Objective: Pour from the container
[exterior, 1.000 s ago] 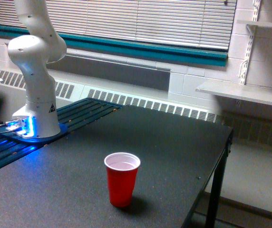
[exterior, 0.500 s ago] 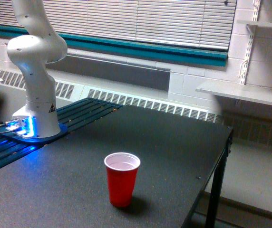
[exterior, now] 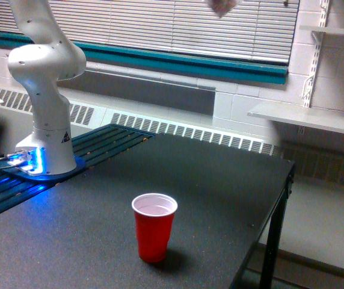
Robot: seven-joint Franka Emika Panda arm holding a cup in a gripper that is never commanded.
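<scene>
At the very top edge of the exterior view, the rounded bottom of the clear container [exterior: 222, 6] with pale pinkish bits pokes into the picture, in front of the blinds. The gripper that carries it is above the frame and out of view. Far below it and toward the exterior view's left, a red party cup [exterior: 154, 226] with a white inside stands upright on the dark table [exterior: 220, 192]. Only the arm's white base and lower links [exterior: 43, 90] show, at the exterior view's left.
The table's edge [exterior: 278, 211] drops off at the exterior view's right, with a black leg below. Blue light glows at the arm's base [exterior: 27, 161]. Window blinds, a teal sill and wall radiators run behind; white shelves [exterior: 307, 117] hang at the right.
The container's bottom has come into view at the top edge; earlier it was out of the picture. The arm's lower links have shifted slightly. The red cup has not moved.
</scene>
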